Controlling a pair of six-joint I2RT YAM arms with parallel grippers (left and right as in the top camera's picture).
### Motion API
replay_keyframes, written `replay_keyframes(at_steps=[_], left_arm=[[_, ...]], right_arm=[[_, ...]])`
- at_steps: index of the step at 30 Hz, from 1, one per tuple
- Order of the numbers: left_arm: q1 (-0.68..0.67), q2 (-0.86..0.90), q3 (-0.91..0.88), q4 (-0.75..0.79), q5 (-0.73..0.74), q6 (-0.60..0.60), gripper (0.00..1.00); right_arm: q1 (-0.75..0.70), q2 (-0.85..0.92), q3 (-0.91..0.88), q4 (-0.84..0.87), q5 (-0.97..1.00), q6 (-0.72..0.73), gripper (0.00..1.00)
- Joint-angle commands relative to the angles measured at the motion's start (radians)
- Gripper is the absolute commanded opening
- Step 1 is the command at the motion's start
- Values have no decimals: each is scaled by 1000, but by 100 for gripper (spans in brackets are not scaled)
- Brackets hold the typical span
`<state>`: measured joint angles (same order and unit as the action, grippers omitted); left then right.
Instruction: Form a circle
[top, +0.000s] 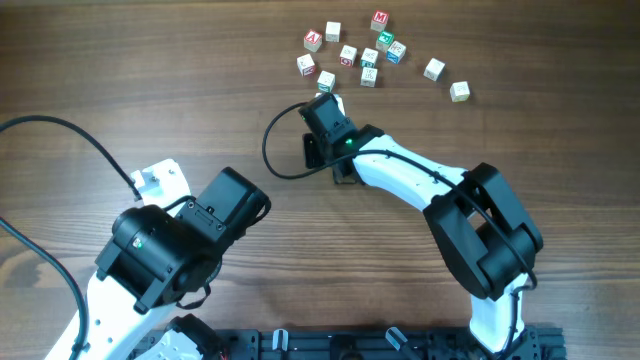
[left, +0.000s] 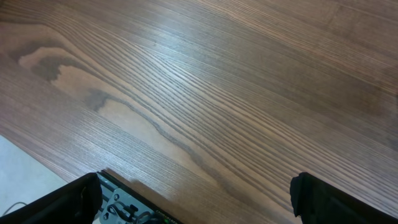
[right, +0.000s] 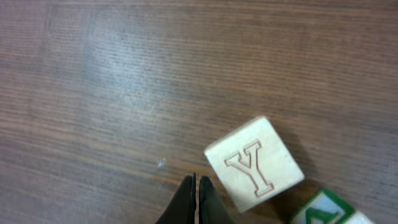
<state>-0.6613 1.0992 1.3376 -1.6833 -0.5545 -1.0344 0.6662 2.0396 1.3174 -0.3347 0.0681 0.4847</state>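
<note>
Several small pale wooden letter cubes (top: 348, 55) lie in a loose scatter at the far middle of the table, and no circle shows among them. Two outliers (top: 434, 69) (top: 459, 91) sit off to the right. My right gripper (top: 326, 98) is shut and empty, its tip at the near edge of the scatter just below the nearest cube (top: 326, 80). In the right wrist view the shut right gripper (right: 196, 186) points just left of a cube marked Y (right: 255, 165), with a green-faced cube (right: 323, 211) beside it. My left gripper (left: 199, 202) hangs open over bare wood.
The wooden table (top: 150, 70) runs bare to the left of the cubes. A black cable (top: 275, 150) loops beside the right wrist. The left arm (top: 180, 240) sits at the near left, beside the table's left edge (left: 25, 174).
</note>
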Motion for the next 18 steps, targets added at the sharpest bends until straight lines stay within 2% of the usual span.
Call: replay_keyframes(at_steps=[1,6,9,18], left_arm=[[-2,-5,-3,-1,-6,-14,100],[-2,-5,-3,-1,-6,-14,100],[-2,-5,-3,-1,-6,-14,100],[-2,-4,-3,-1,-6,-14,100]], right_arm=[[4,-92,10,-48,-23,-10,5],[5,-105,10,-159,8,87,5],[5,-104,10,-266,129,269,5],[4,-66,-23,-200,142,277,5]])
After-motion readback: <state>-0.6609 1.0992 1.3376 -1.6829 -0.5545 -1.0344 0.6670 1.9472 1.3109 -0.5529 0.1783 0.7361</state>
